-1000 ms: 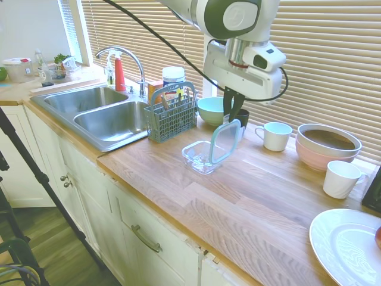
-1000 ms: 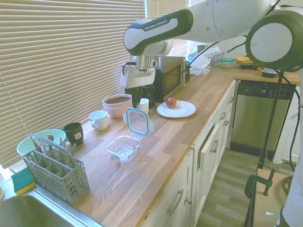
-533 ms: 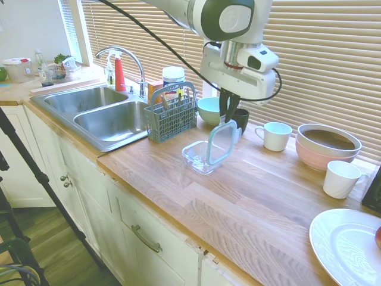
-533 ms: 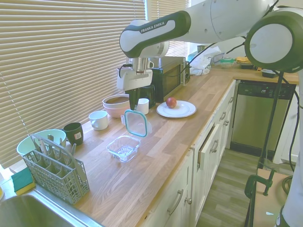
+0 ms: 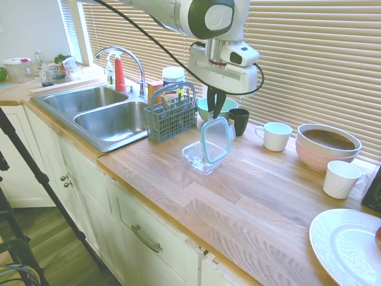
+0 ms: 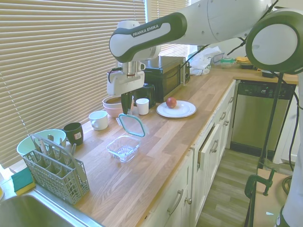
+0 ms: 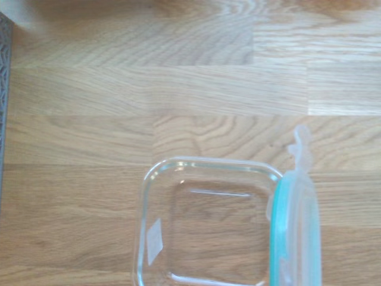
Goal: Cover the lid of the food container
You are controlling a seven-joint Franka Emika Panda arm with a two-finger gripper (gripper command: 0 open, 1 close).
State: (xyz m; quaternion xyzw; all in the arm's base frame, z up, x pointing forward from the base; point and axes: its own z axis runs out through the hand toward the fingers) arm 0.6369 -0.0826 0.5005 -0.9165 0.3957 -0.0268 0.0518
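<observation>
At the centre of the first exterior view, the two-finger gripper (image 5: 215, 113) pinches the flat clear plastic lid with a teal-blue seal rim (image 5: 215, 139) by its top edge, tilted above the small square clear glass food container (image 5: 199, 157) on the wooden counter (image 5: 262, 196). Carrying step; next calls for levelling and lowering it squarely onto the rim

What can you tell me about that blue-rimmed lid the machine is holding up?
The lid is a flat, square piece of clear plastic with rounded corners, a teal seal rim and clear snap tabs. The gripper holds it by its upper edge, in the air and tilted, above the far side of the empty glass food container. The wrist view shows it edge-on beside the container's rim.
</observation>
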